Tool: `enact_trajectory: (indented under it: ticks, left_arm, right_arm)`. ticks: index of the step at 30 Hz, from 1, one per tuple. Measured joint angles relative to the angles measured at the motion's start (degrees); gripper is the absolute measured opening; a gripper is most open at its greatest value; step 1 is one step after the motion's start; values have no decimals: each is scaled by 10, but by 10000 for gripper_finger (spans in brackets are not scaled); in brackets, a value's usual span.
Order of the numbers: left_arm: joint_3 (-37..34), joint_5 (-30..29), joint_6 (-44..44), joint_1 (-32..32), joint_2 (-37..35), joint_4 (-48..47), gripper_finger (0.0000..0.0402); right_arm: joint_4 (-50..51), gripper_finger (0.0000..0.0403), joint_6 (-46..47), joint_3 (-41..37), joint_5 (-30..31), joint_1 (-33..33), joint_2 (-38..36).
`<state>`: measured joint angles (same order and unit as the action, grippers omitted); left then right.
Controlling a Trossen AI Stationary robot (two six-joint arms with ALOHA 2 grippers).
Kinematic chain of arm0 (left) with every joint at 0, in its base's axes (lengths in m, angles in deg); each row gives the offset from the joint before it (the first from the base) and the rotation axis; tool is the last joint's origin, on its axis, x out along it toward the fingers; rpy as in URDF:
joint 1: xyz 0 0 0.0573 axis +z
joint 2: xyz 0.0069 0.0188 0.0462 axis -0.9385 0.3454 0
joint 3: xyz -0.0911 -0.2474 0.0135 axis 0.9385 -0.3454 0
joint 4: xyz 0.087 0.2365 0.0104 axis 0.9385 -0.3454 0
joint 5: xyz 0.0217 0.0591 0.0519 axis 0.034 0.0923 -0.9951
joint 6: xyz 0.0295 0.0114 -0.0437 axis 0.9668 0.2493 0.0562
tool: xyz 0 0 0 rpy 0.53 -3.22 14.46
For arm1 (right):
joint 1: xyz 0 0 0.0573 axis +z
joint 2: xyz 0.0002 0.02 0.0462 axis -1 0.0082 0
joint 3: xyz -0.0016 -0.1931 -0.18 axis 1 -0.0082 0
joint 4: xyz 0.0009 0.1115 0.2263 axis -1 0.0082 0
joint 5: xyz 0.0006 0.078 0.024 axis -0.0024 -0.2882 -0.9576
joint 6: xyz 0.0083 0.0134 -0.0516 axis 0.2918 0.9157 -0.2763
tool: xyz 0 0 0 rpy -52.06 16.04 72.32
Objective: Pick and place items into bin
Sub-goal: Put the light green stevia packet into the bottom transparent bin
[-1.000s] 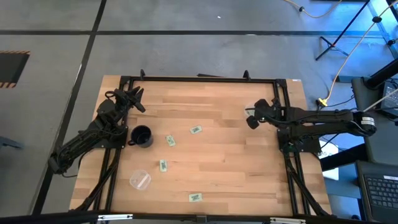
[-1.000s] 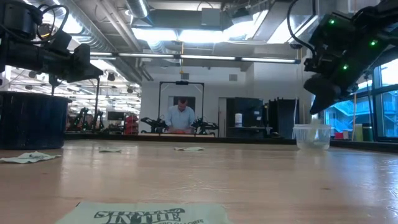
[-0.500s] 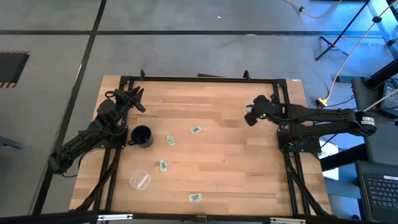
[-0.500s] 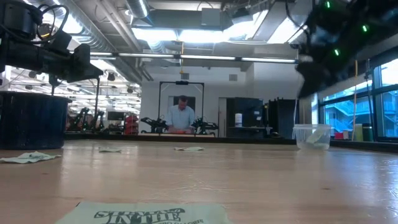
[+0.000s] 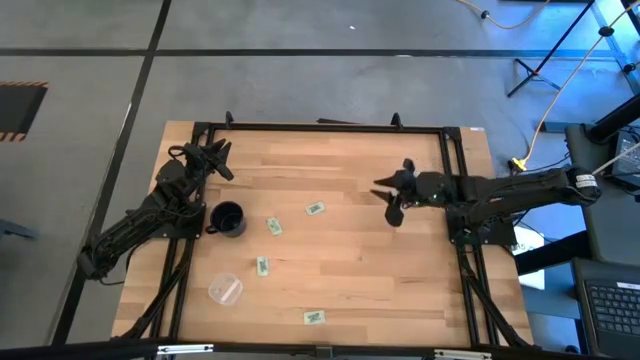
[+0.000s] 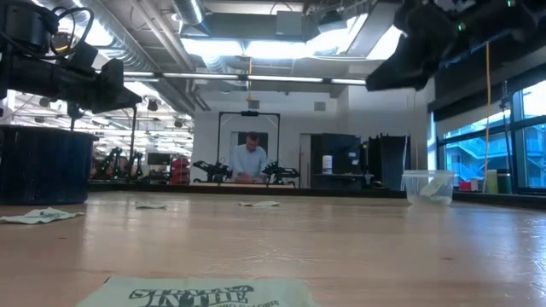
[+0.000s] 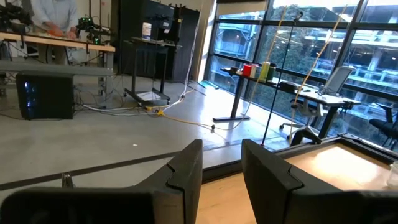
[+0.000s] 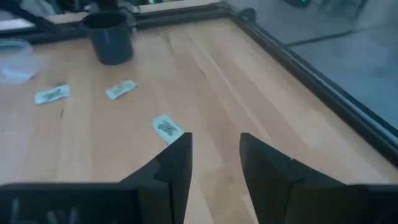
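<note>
The right claw (image 5: 389, 196) hangs above the tabletop (image 5: 350, 280) with its fingers spread and nothing between them, pointed toward the nearest packet (image 5: 316, 209), which lies flat just ahead of it in the right wrist view. Three more packets lie apart on the wood: one beside the black cup (image 5: 228, 219), at (image 5: 273, 227), one lower at (image 5: 262, 266), and one near the front edge (image 5: 314, 317). A clear plastic container (image 5: 225, 290) sits in front of the cup; which of the two serves as the bin is not certain. The left claw (image 5: 212, 157) waits at the far left corner, empty, its fingers parted by a narrow gap. This looks like the reach toward a first pick: the next move calls for lowering the open right claw squarely over the nearest packet and pinching a thin, flat thing off the wood.
</note>
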<state>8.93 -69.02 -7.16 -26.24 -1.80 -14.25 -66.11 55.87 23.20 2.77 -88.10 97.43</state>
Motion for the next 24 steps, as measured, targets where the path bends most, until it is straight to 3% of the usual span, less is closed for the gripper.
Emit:
enact_trajectory:
  ticks: [7,13,18,24]
  left_arm:
    - [0,0,0,0,0,0,106]
    - [0,11,0,0,0,0,106]
    - [0,154,17,0,0,37,116]
    - [0,324,1,-23,5,173,154]
  right_arm:
    - [-187,138,-11,-98,0,12,41]
    - [-250,138,-18,-138,0,11,48]
    - [-253,138,-31,-139,0,11,48]
    - [-253,138,-42,-139,0,11,48]
